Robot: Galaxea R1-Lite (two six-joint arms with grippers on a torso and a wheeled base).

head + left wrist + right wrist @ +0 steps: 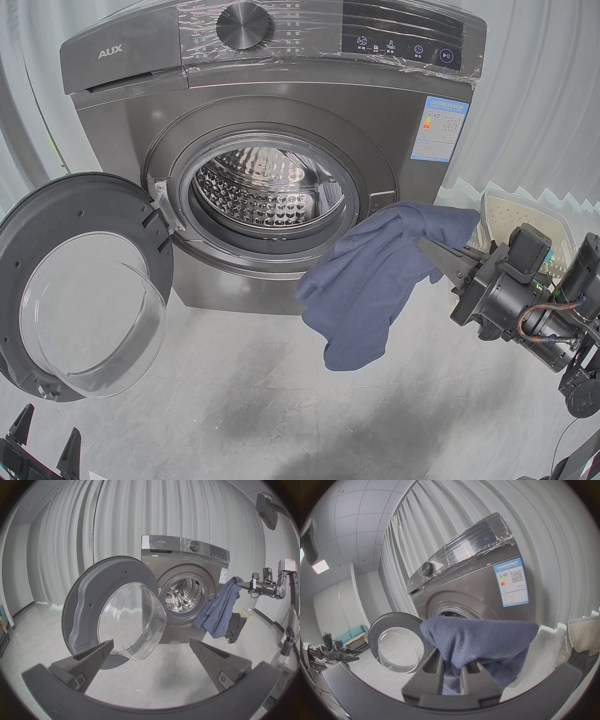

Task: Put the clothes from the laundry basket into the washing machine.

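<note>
My right end effector [439, 255] is clamped on the blue shirt [369, 281] — its low-hanging tail could catch the rim of the washing machine [375, 112] and pull free.

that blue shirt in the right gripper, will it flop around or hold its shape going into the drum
Probably floppy: the blue shirt hangs in loose folds from the right gripper, well below the pinch. It seems light, draping from one small grip. The trailing hem may catch on the drum rim rather than follow in.
</note>
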